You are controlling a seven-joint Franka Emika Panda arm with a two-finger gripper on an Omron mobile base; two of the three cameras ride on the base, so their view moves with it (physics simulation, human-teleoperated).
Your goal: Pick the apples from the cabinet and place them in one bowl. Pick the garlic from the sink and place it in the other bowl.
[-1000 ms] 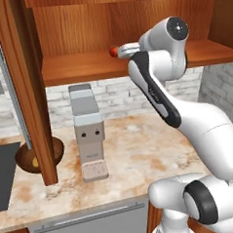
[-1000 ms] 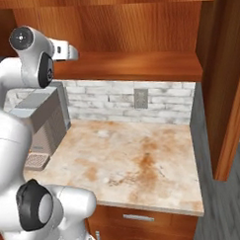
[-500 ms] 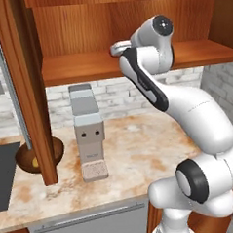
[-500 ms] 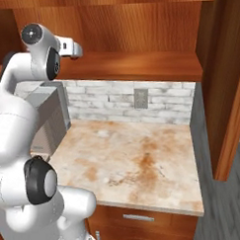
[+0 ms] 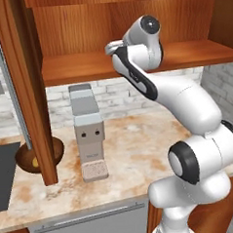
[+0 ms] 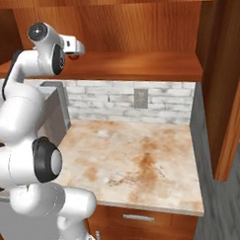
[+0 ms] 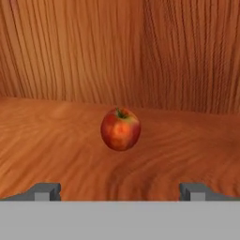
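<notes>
Apples are the business here, and a red apple [image 7: 120, 129] sits upright on the cabinet shelf [image 7: 56, 154], stem up, centred ahead of the gripper [image 7: 120, 191] in the hand view and clear of the wood-grain back wall. The two finger tips [image 7: 46, 191] stand wide apart at the bottom of that view, one to each side of the fruit, touching nothing and holding nothing.

From the left base view, going left to right: the matte black sink [image 5: 4, 179] shows at the far left edge, set into the marble counter [image 5: 135, 151]. Just beside it, half hidden behind the open cabinet door [image 5: 26, 90], sits the reddish-brown bowl [image 5: 40, 157] with a spot of yellow inside it; what that is I cannot tell. Next along stands a grey coffee machine [image 5: 87, 132] against the white brick wall. Right of that the white arm [image 5: 186, 109] rises from the lower right and bends up to the level of the cabinet [image 5: 83, 27] shelf.

In the right base view the hand reaches over the shelf's front edge at the upper left, with a bit of red [image 6: 75, 55] showing just at its tip. An outlet plate [image 6: 140, 98] sits on the brick below the shelf.
</notes>
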